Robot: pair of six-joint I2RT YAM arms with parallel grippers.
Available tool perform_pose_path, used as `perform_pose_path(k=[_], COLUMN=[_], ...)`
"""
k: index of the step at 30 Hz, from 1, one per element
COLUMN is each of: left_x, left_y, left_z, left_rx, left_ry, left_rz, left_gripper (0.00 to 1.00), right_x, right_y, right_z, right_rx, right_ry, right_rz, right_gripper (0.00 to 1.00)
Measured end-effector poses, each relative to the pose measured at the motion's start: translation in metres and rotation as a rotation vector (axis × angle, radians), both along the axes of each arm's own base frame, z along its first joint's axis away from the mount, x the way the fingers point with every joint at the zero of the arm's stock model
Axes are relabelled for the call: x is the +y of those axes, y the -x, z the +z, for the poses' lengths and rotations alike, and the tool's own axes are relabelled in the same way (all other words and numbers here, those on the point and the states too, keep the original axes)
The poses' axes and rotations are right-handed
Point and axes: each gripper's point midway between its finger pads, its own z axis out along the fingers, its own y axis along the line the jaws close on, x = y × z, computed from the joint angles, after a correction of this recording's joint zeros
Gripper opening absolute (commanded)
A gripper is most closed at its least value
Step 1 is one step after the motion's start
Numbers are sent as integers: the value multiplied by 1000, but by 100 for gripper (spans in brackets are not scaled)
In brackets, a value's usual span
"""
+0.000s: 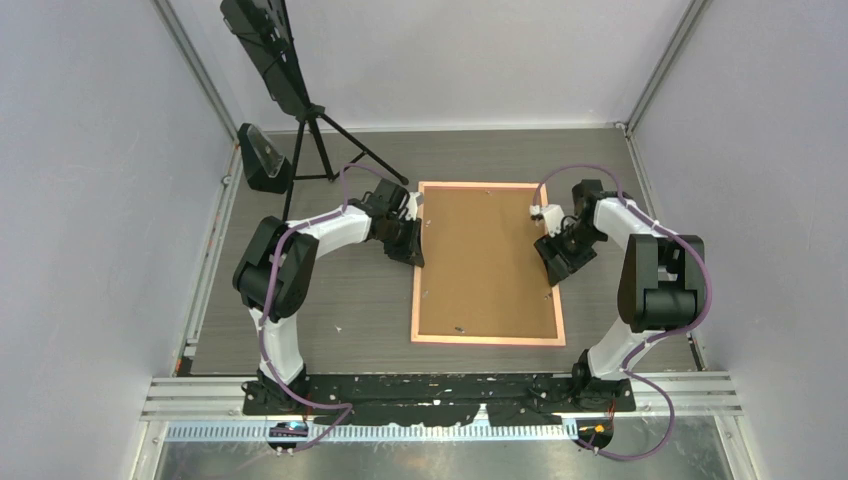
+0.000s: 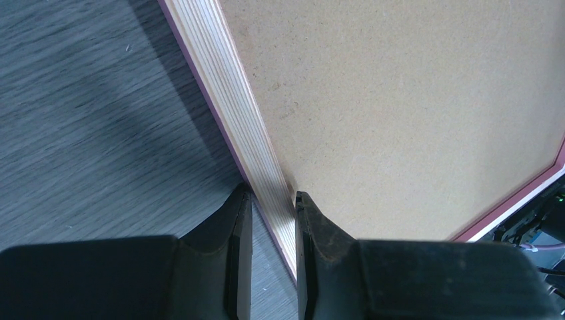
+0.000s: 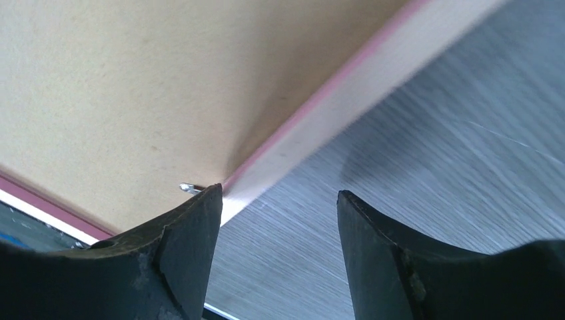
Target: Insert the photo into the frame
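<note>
Two grippers at one salmon-pink thin-railed rectangular frame [image 1: 487, 340], face-down on grey counter [image 1: 330, 300], plain brown backing board [image 1: 485, 260] seated inside, photo unseen: left gripper [image 2: 272, 200] pinches left rail, right gripper [image 3: 280, 200] spread astride right rail, and any regrip should land squarely on rail, clear of small metal tab [image 3: 190, 188].

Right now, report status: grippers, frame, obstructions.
Left gripper shut on frame, left rail. Right gripper open at right rail. Backing board up; photo unseen. Nothing atop board.
</note>
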Motion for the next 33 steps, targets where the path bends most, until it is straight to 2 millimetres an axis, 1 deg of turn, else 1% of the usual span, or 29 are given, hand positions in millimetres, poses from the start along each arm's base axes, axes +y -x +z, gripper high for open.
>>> perform_pose_path(k=[6, 12, 15, 18, 20, 22, 25, 27, 30, 33], left_x=[1, 1, 1, 0, 0, 0, 0, 0, 0, 0], left_y=[0, 0, 0, 0, 0, 0, 0, 0, 0, 0], left_z=[0, 0, 0, 0, 0, 0, 0, 0, 0, 0], left_rx=[2, 3, 4, 5, 5, 5, 6, 9, 13, 15], left_ry=[-1, -1, 2, 3, 3, 3, 4, 5, 10, 11], left_rz=[2, 2, 1, 0, 0, 0, 0, -1, -1, -1], left_gripper=[0, 0, 0, 0, 0, 0, 0, 0, 0, 0], right_x=[-11, -8, -4, -1, 0, 3, 6, 9, 14, 18], right_y=[-29, -56, -74, -99, -119, -135, -150, -155, -157, -159], right_z=[17, 30, 40, 52, 56, 54, 43, 33, 21, 16], right_rx=[-74, -158, -212, -270, -302, -309, -296, -275, -249, -245], right_ry=[-23, -60, -92, -127, -152, -174, -190, -194, -193, -191], right_rz=[-162, -281, -337, -394, -425, -450, -476, -494, -513, -525], right_gripper=[70, 69, 68, 68, 68, 69, 71, 72, 73, 71])
